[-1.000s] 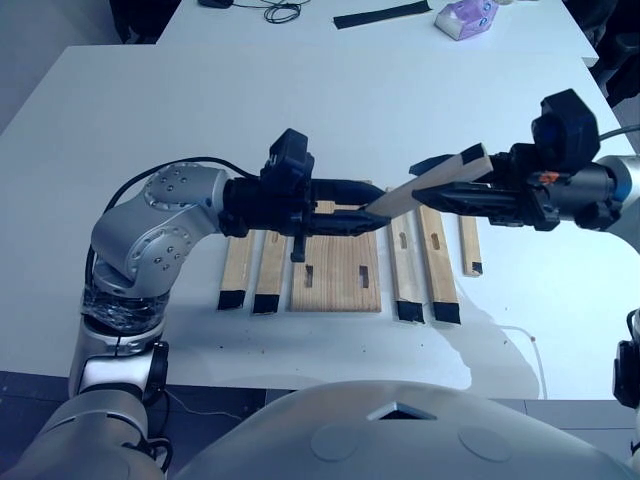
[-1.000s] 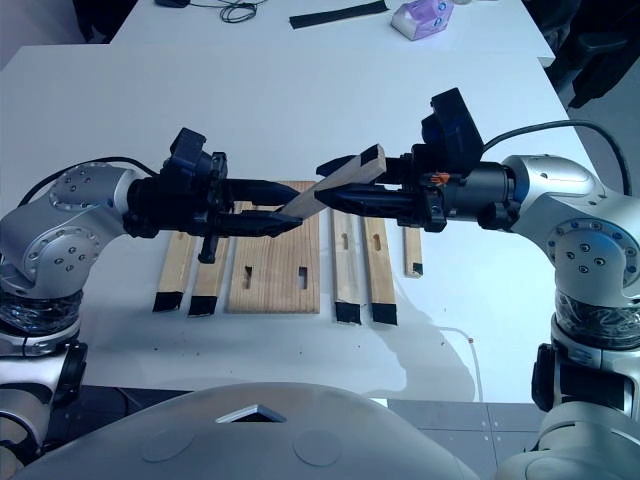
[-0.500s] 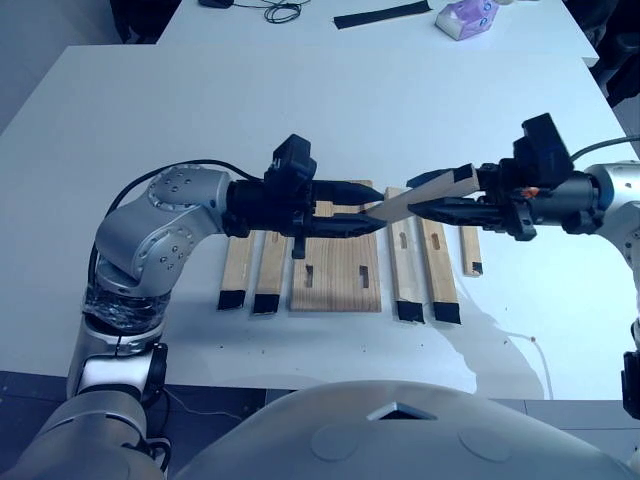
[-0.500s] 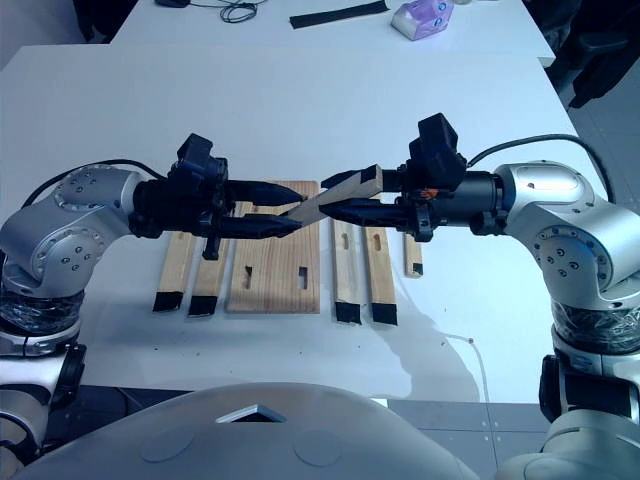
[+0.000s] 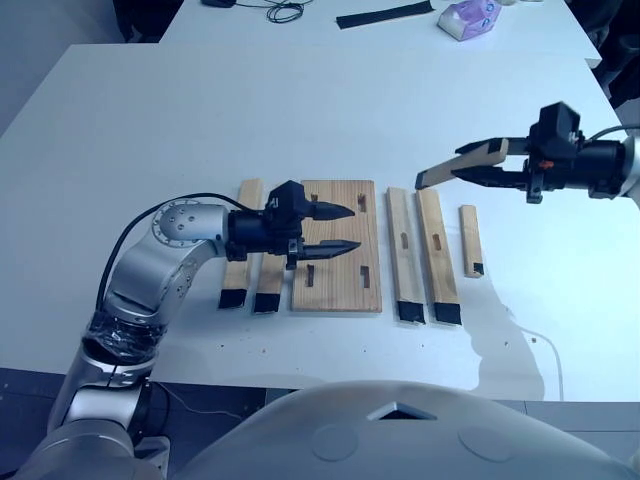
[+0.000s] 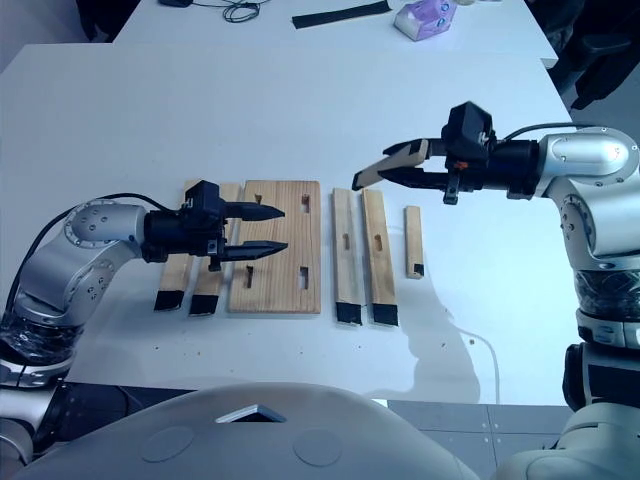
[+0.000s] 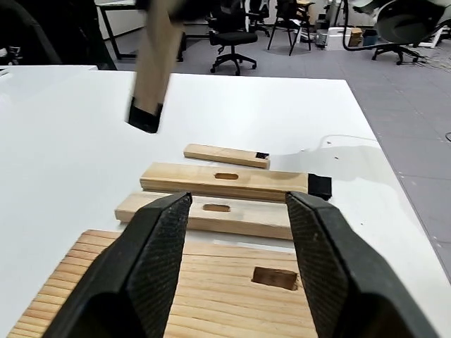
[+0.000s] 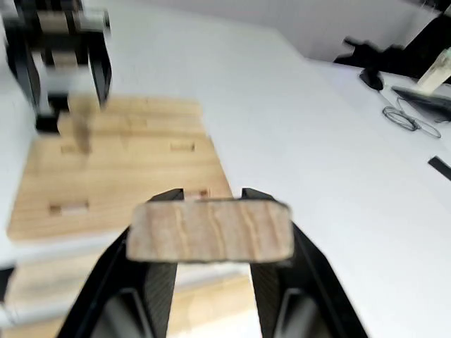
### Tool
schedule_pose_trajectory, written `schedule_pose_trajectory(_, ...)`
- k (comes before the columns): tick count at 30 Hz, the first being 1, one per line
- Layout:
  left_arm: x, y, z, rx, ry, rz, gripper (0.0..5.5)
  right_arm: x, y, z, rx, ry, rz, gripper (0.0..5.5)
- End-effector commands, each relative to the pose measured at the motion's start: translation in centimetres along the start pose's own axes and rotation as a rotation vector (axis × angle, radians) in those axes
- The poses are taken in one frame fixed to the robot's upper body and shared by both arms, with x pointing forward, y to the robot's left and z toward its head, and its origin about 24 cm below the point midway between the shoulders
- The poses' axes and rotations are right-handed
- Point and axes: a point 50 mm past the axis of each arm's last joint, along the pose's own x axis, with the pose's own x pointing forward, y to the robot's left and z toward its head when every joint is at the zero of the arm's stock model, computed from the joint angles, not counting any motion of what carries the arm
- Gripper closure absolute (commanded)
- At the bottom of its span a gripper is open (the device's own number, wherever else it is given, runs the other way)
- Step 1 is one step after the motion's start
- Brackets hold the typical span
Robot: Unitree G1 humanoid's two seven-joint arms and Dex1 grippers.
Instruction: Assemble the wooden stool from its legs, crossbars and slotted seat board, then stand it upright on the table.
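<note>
The slotted seat board [image 5: 345, 262] lies flat at the table's middle. My left gripper [image 5: 338, 228] hovers low over its left part, open, with nothing between the fingers [image 7: 152, 262]. Two legs [image 5: 236, 262] lie left of the board, two slotted legs [image 5: 420, 252] right of it, and a short crossbar [image 5: 470, 240] farther right. My right gripper [image 5: 478, 165] is shut on another crossbar [image 5: 440, 172], held tilted in the air above the right-hand legs; its end grain [image 8: 210, 230] sits between the fingers.
Open white tabletop [image 5: 300, 110] stretches behind the parts. A second table at the back carries a black strip [image 5: 383, 15], a purple pack [image 5: 467, 18] and cables. The table's front edge [image 5: 330, 365] runs close below the parts.
My left gripper has come away from the held crossbar and dropped back low over the seat board. The right gripper has carried the crossbar off to the right.
</note>
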Motion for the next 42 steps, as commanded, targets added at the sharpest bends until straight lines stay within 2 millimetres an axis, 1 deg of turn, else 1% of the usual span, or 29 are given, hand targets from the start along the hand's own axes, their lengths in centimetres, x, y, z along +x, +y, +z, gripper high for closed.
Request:
schedule_pose_trajectory(1,-0.3,0.1,-0.1,0.013,0.005,0.042,3.02,-0.3,0.9,-2.2,-0.051,0.124,0.065,4.21)
schedule_pose_trajectory(4,-0.5,0.0,-0.1,0.010,-0.002,0.061,3.02,-0.7,1.2,-2.7,-0.060,0.153,0.094,4.21)
schedule_pose_trajectory(8,-0.7,-0.1,-0.3,0.006,-0.002,0.076,3.02,-1.3,1.3,-2.6,-0.070,0.189,0.131,4.21)
schedule_pose_trajectory(12,-0.5,-0.3,-0.2,0.002,-0.013,0.082,3.02,-1.5,1.4,-2.5,-0.070,0.202,0.159,4.21)
schedule_pose_trajectory(19,-0.1,-0.8,-0.1,-0.001,-0.027,0.074,3.02,-0.9,2.3,-3.2,-0.056,0.218,0.217,4.21)
schedule_pose_trajectory(26,-0.2,-0.9,-0.1,-0.002,-0.020,0.064,3.02,-0.8,2.7,-3.3,-0.040,0.212,0.228,4.21)
schedule_pose_trajectory(37,0.0,-1.0,0.0,-0.003,-0.025,0.059,3.02,-0.2,2.9,-3.6,-0.058,0.219,0.243,4.21)
schedule_pose_trajectory(42,0.2,-1.1,-0.1,-0.007,-0.026,0.053,3.02,0.2,2.5,-3.6,-0.075,0.221,0.245,4.21)
